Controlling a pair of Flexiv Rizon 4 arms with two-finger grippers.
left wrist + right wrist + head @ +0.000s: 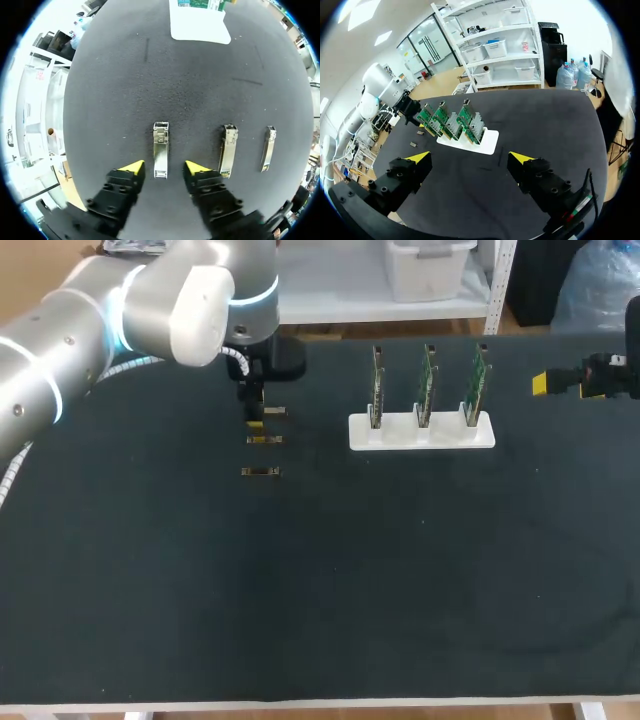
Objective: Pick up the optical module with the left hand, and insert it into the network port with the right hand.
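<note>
Three small metal optical modules lie in a row on the black mat. My left gripper (pixel 165 168) is low over the far one (pixel 161 149), open, with a yellow fingertip (pixel 133 167) on each side and a gap showing to each. In the head view this module (pixel 277 412) peeks out beside the left gripper (pixel 254 422). The other two modules (pixel 227 150) (pixel 268 147) lie beside it. A white stand (pixel 422 432) holds three upright green boards (pixel 426 380) with the network ports. My right gripper (pixel 470 157) hangs open and empty at the far right of the table (pixel 540 383).
The second (pixel 264 439) and third (pixel 260 472) modules lie just nearer than the left gripper. The white stand (pixel 487 142) with its boards is ahead of the right gripper. Black mat (pixel 330 600) covers the table's near half.
</note>
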